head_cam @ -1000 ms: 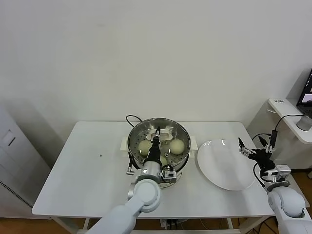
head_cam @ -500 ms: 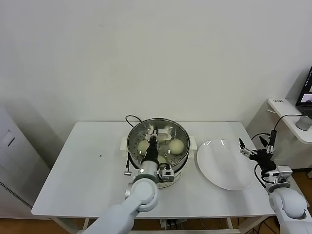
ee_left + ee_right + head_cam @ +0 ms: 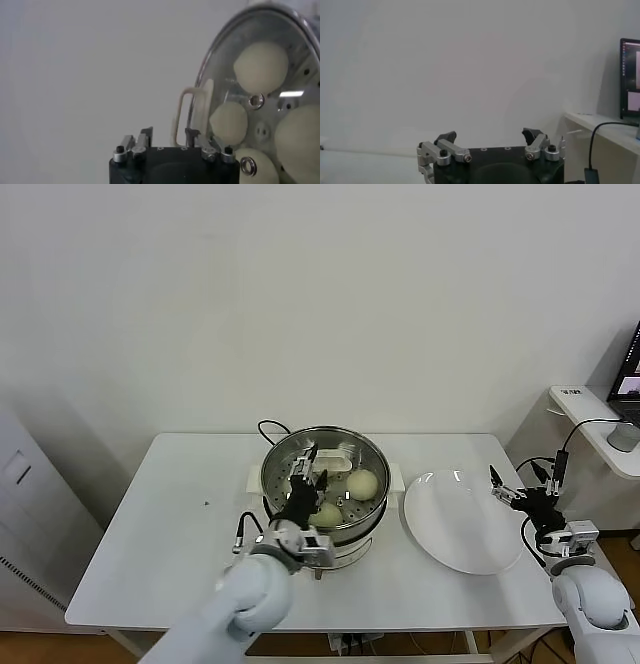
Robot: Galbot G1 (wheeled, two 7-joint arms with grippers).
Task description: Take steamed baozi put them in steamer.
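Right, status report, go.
Left gripper open, empty, over steamer. Right gripper open, idle beside bare plate. Three baozi in steamer. Nothing in the way.

Left gripper (image 3: 303, 475) low at centre, fingers apart and empty; right gripper (image 3: 520, 490) at far right, fingers spread.

Right tool (image 3: 490, 137), fingers spread, before white wall (image 3: 445, 60)

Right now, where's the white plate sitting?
In the head view, the white plate lies bare on the table's right side, just right of the steamer, with the right gripper hovering at its far right edge.
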